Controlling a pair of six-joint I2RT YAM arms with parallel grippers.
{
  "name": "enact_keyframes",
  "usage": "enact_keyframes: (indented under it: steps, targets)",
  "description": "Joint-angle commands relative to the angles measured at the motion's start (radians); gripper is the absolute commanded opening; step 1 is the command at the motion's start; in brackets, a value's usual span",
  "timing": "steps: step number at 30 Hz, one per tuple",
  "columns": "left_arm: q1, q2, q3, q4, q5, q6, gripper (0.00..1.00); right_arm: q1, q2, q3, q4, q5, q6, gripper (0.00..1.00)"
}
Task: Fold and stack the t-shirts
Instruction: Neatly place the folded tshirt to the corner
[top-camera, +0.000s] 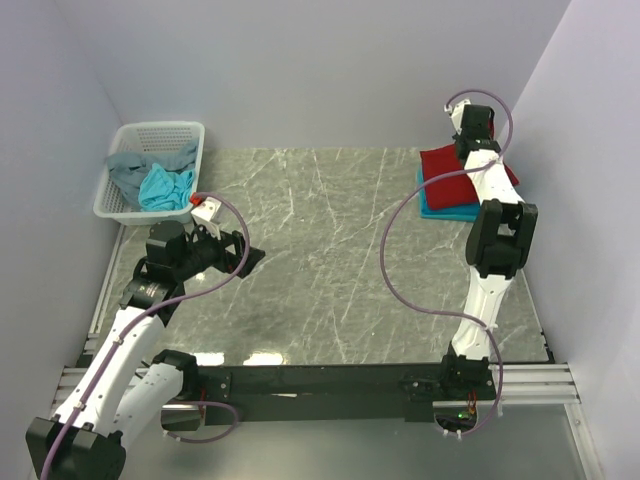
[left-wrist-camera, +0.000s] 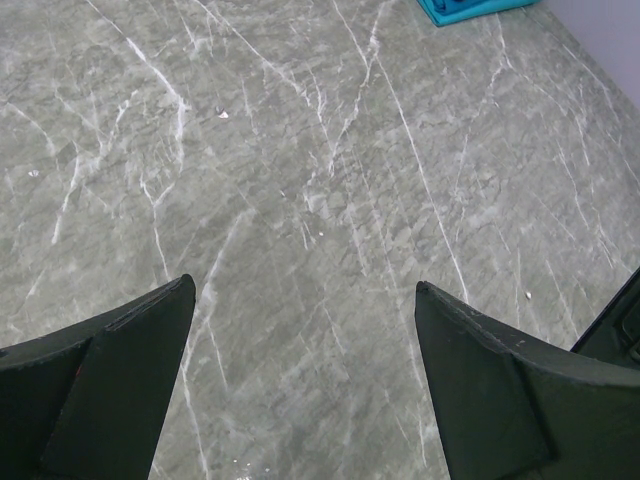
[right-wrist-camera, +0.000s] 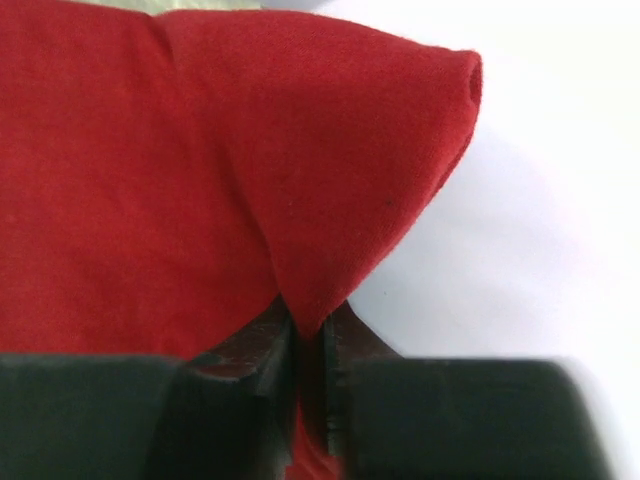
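A folded dark red t-shirt (top-camera: 447, 165) lies on a folded teal-blue t-shirt (top-camera: 445, 210) at the far right of the table. My right gripper (top-camera: 470, 140) is over the red shirt's far edge, next to the wall. In the right wrist view it (right-wrist-camera: 312, 325) is shut on a pinched-up fold of the red cloth (right-wrist-camera: 200, 150). A grey t-shirt (top-camera: 125, 170) and a light turquoise one (top-camera: 165, 187) lie crumpled in the basket. My left gripper (top-camera: 245, 255) hovers open over bare table (left-wrist-camera: 303, 285), holding nothing. A corner of the teal-blue shirt (left-wrist-camera: 460, 10) shows at the top edge there.
The white mesh basket (top-camera: 150, 135) stands at the far left corner against the walls. White walls close in the left, back and right sides. The marble tabletop (top-camera: 330, 250) stretches between the basket and the shirt stack.
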Motion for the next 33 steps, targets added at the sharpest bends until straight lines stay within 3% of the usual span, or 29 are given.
enact_keyframes:
  steps: [1,3,4,7,12,19,22,25,26,27,29,33]
  targets:
    - [0.000,-0.001,-0.005,0.039,0.010,0.012,0.97,-0.024,0.030,0.039,0.072,0.056,-0.016,0.32]
    - [0.000,-0.001,-0.005,0.037,0.008,0.010,0.97,-0.031,0.067,0.048,0.078,0.105,-0.021,0.45]
    - [0.000,-0.001,-0.005,0.037,0.007,0.012,0.97,-0.034,0.074,0.048,0.083,0.118,-0.021,0.59]
    - [0.000,-0.003,-0.003,0.034,0.002,0.013,0.97,-0.033,0.065,0.066,0.077,0.132,0.010,0.73]
    - [0.000,-0.013,-0.002,0.030,-0.015,0.015,0.97,-0.015,-0.019,0.099,0.000,0.088,0.050,0.76]
    - [0.002,-0.026,0.008,0.014,-0.058,0.015,0.99,-0.007,-0.217,-0.036,-0.155,-0.304,0.129,0.77]
    - [0.000,-0.033,0.008,0.010,-0.070,0.013,0.99,-0.005,-0.240,-0.084,-0.193,-0.369,0.174,0.73]
    - [0.002,-0.039,0.006,0.010,-0.073,0.012,1.00,-0.007,-0.232,-0.122,-0.196,-0.369,0.220,0.62]
    - [0.002,-0.044,0.008,0.010,-0.072,0.012,0.99,-0.007,-0.229,-0.139,-0.189,-0.342,0.228,0.57]
    - [0.000,-0.044,0.008,0.010,-0.072,0.012,0.99,-0.007,-0.217,-0.145,-0.183,-0.320,0.240,0.44]
    - [0.002,-0.045,0.005,0.011,-0.066,0.012,0.99,-0.005,-0.200,-0.168,-0.154,-0.241,0.240,0.36]
    - [0.002,-0.036,0.008,0.016,-0.055,0.012,0.99,0.037,-0.139,-0.226,-0.065,-0.068,0.156,0.30]
